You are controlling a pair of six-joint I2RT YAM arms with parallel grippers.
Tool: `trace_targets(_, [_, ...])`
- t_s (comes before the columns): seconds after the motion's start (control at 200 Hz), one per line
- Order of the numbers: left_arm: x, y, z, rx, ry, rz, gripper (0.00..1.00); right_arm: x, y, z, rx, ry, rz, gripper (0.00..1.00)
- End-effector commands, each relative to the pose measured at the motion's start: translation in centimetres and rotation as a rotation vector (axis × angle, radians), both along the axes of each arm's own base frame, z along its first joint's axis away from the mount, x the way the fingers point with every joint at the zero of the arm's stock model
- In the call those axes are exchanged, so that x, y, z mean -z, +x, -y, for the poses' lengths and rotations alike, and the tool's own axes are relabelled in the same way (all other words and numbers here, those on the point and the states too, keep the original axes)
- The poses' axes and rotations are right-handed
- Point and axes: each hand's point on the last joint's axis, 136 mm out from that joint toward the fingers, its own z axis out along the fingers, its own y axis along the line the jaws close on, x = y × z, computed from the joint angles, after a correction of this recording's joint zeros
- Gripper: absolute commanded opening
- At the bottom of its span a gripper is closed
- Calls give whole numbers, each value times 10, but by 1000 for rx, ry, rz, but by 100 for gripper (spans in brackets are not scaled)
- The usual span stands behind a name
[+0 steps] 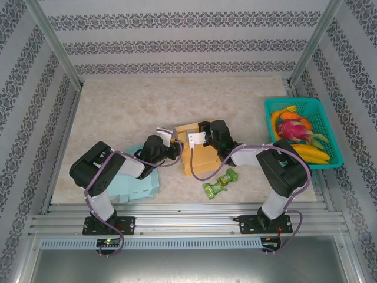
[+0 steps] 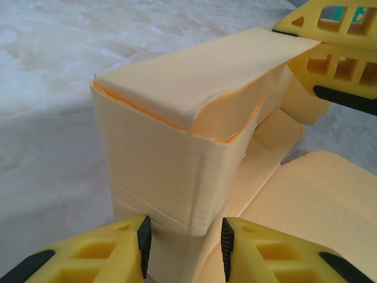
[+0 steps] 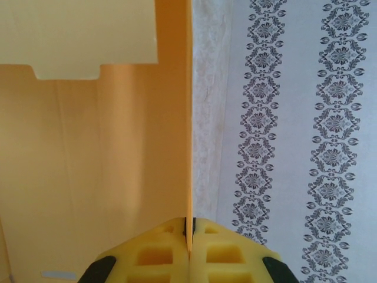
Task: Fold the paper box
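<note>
The yellow paper box [image 1: 200, 159] lies partly folded in the middle of the table, between the two arms. In the left wrist view one upright corner of the box [image 2: 171, 141] stands between the pads of my left gripper [image 2: 185, 242], which are part open and do not grip it yet. My left gripper [image 1: 177, 148] meets the box from the left. The right gripper [image 3: 189, 236] is shut on the thin edge of an upright box panel [image 3: 118, 147]. It holds that flap from the far side [image 1: 197, 140], and its yellow fingers [image 2: 336, 59] are at the flap's end.
A flat teal paper sheet [image 1: 138, 184] lies under my left arm. Green wrapped sweets [image 1: 219, 183] lie near the right arm. A teal basket [image 1: 330, 127] of fruit stands at the right edge. Patterned walls close the back and sides.
</note>
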Motion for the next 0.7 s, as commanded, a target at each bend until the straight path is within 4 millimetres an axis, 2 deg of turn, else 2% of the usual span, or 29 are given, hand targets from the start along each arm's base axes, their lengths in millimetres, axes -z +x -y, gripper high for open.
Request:
trace_targets(0.0, [-19,3,19,40,-37,64,39,35,-26,-15,-80,-51,-86,0])
trace_targets(0.325, [-19,-1,38,61,1,87,41,23,-31,-21,-75,9,-87,0])
trace_targets(0.694, [-17,18,33,-30,12,104,41,27,-37,-19,-76,24,-113,0])
